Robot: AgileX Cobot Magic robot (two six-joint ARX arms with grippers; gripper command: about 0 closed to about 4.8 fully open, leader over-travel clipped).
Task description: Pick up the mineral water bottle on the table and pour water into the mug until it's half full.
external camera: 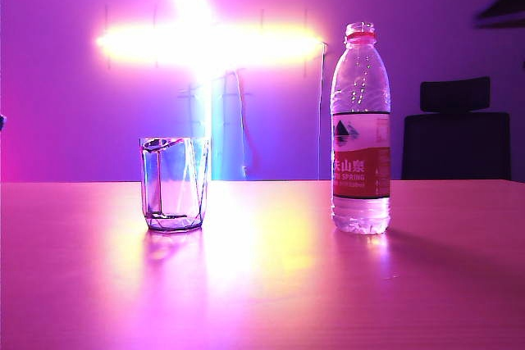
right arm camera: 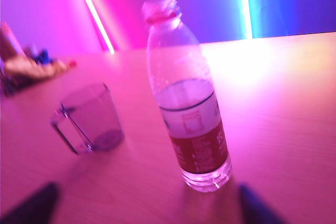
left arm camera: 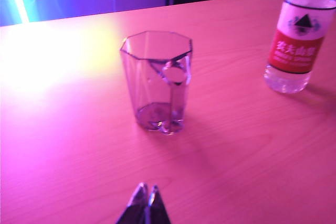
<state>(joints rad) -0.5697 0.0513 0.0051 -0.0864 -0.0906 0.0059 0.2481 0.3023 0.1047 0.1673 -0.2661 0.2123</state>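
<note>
Mineral water bottle point(right arm camera: 189, 108) ahead of wide right tool point(right arm camera: 144, 203) fingers, left tool point(left arm camera: 146, 203) closed before mug point(left arm camera: 157, 80)

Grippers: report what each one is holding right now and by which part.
Nothing is held. The left gripper is shut on nothing, short of the mug. The right gripper stands open before the mineral water bottle, which stands free on the table.

Exterior view: low, near table point(external camera: 262, 284) level, facing level across the wood top toward a lit back wall, with the mug point(external camera: 174, 184) and the mineral water bottle point(external camera: 360, 129) side by side at middle distance. Left wrist view: raised, tilted down, close to the mug point(left arm camera: 157, 80), left gripper point(left arm camera: 144, 205) tips at the frame edge. Right wrist view: tilted, close to the bottle point(right arm camera: 186, 98), right gripper point(right arm camera: 142, 203) fingers point(right arm camera: 31, 205) short of it; all three views share both vessels.
</note>
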